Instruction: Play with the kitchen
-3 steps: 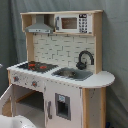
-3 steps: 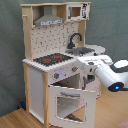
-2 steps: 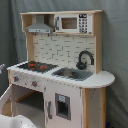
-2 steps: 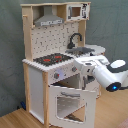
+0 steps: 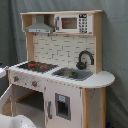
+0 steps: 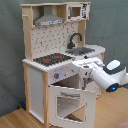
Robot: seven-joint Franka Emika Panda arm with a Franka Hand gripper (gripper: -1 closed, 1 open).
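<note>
The kitchen (image 5: 62, 75) (image 6: 55, 55) is a tall white and light-wood toy with a black-red hob (image 5: 35, 65) (image 6: 52, 59), a black faucet (image 5: 85, 57) (image 6: 75, 39) over the sink (image 5: 72, 74), a grey hood (image 5: 40, 26) and a small microwave (image 5: 72, 23). Its windowed oven door (image 6: 70, 102) hangs open, swung out sideways. In the second exterior view my white arm (image 6: 107, 75) reaches in from the right. My gripper (image 6: 76, 64) sits out in front of the counter, just above the knob panel (image 6: 62, 74) and the open door.
A grey curtain (image 5: 115, 45) hangs behind the kitchen. The floor is wood (image 6: 15, 119). A white part of the arm (image 5: 10, 122) fills the first exterior view's lower left corner. The rounded counter end (image 5: 102, 79) juts out beside the sink.
</note>
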